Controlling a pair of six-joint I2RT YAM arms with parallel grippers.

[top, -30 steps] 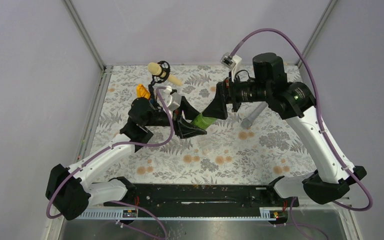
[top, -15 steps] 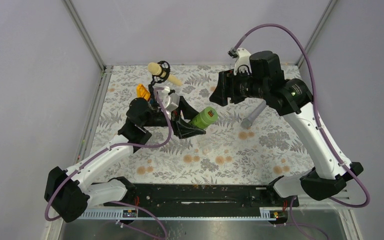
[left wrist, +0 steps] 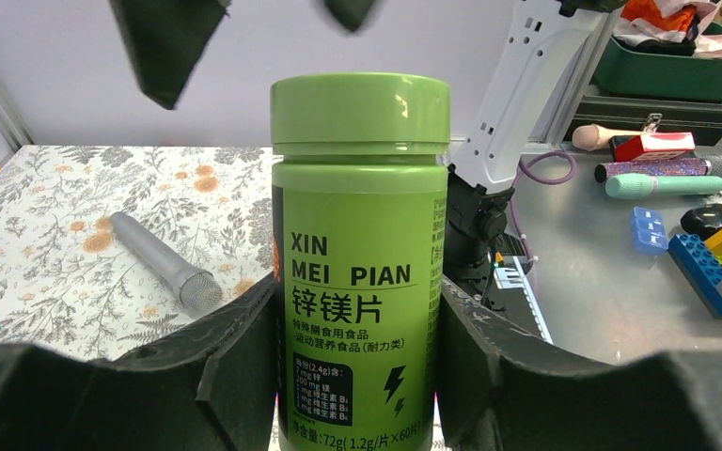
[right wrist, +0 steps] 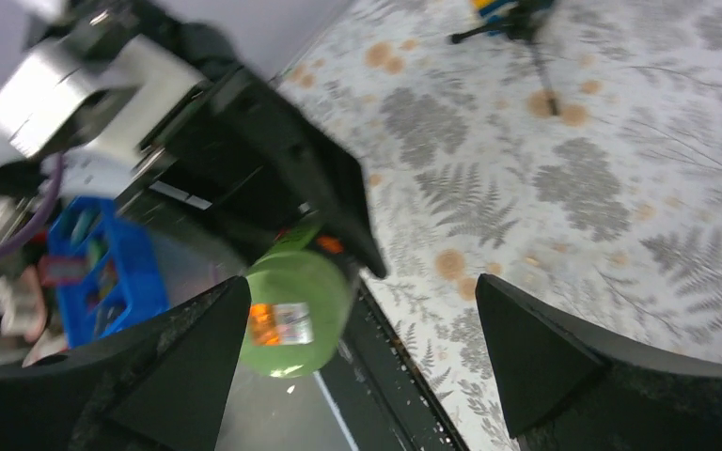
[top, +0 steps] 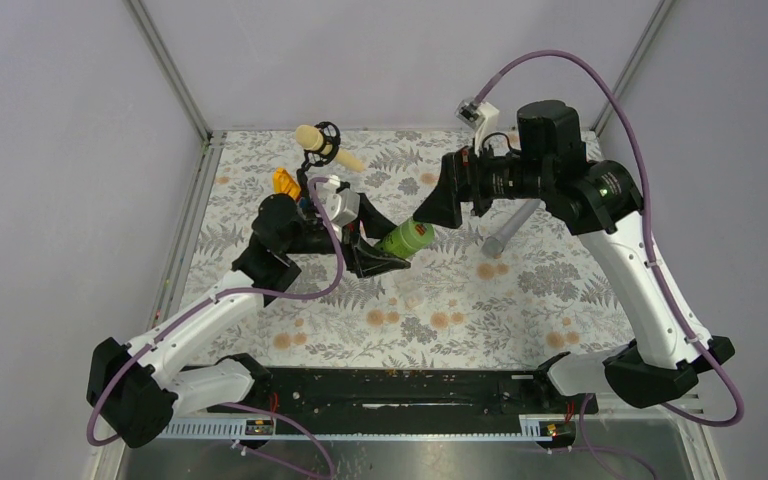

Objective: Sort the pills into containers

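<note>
My left gripper (top: 380, 241) is partly closed, its two black fingers clamped on the lower body of one green plastic screw-cap bottle (left wrist: 359, 188) held tilted above the middle of the fern-patterned mat (top: 520, 290). The label reads "XIN MEI PIAN" over 锌镁片, with "72g (1.2g/片×60片)" at the foot beside two lightning bolts. My right gripper (right wrist: 361, 280) stands spread wide just off the cap and grips nothing. One grey metal cylinder with a mesh end (left wrist: 164, 263) lies on the mat. The see-through cups I cannot pick out against the pattern.
</note>
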